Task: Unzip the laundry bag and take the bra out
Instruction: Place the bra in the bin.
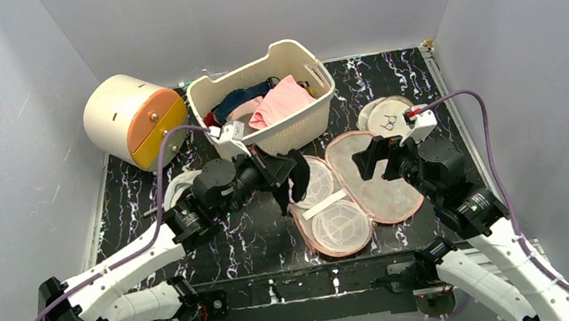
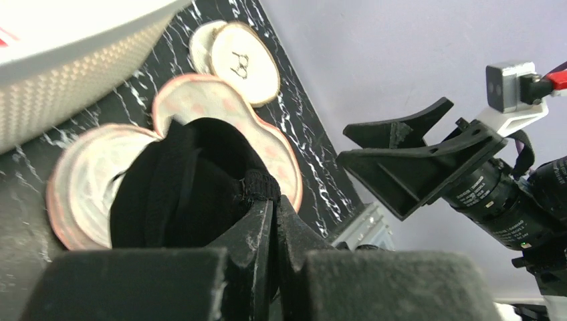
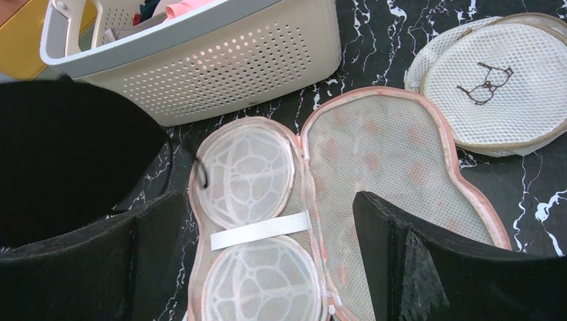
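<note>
The laundry bag [image 1: 368, 178] lies open flat on the black marbled table, both mesh halves up; it also shows in the right wrist view [image 3: 374, 154] and the left wrist view [image 2: 281, 160]. My left gripper [image 1: 288, 178] is shut on the black bra [image 1: 296, 174] and holds it lifted over the bag's left edge. In the left wrist view the pads [image 2: 261, 221] pinch the bra [image 2: 180, 187] at its band. My right gripper [image 1: 371, 158] is open and empty above the bag's right half; its fingers [image 3: 428, 267] are well clear of the bag. The bra shows at the left of the right wrist view [image 3: 67, 154].
A white perforated basket [image 1: 294, 130] with pink and dark blue garments stands behind the bag. Round beige mesh discs [image 1: 386, 115] lie at the back right. A cream drum with an orange lid [image 1: 132, 119] sits at the back left. Grey walls enclose the table.
</note>
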Tool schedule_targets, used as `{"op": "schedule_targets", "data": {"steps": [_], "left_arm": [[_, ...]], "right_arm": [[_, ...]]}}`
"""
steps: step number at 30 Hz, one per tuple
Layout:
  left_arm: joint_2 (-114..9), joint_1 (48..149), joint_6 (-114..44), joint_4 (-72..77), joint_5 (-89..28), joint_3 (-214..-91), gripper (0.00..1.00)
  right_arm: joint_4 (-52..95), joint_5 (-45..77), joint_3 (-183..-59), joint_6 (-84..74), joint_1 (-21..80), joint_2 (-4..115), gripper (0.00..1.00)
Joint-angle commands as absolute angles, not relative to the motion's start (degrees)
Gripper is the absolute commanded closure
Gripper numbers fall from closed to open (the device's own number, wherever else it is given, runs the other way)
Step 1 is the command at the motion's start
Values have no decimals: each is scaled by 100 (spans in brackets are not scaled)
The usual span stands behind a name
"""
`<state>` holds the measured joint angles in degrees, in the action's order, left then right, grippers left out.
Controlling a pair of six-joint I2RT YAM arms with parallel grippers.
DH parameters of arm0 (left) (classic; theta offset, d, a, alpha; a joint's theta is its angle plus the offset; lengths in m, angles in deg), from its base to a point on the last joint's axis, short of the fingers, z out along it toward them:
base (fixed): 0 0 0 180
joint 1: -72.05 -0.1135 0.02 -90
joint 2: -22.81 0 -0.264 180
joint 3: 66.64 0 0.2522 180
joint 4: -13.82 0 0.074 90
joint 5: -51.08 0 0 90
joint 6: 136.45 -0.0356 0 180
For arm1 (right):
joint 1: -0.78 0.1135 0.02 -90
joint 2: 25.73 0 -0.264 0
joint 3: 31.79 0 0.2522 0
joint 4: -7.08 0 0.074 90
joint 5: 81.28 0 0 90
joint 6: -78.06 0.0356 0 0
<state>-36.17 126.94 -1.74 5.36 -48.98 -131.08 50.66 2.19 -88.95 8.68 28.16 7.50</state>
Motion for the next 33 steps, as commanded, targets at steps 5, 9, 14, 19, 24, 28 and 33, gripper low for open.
{"op": "schedule_targets", "data": {"steps": [5,9,14,19,24,28,33], "left_arm": [[-4195,12568,-1965,-1201,-5380,-15330,100],[-4808,12299,-2440,-1394,-5289,-16339,100],[-5743,11681,-2415,-1487,-5014,-17376,100],[-6618,10981,-1876,-1138,-4082,-18126,100],[-7173,10409,-1040,-519,-3404,-18190,100],[-7584,9886,-555,-204,-2924,-18137,100],[-7855,9381,-326,-163,-2595,-17806,100]], "right_arm": [[4774,51,-8958,893,2837,660,2],[4759,32,-8937,902,2837,559,2],[4761,2,-8932,907,2831,524,2],[4744,1,-8923,915,2835,481,2],[4769,-31,-8932,920,2837,492,2],[4760,-65,-8923,931,2835,438,2],[4758,-63,-8923,925,2831,434,2]]}}
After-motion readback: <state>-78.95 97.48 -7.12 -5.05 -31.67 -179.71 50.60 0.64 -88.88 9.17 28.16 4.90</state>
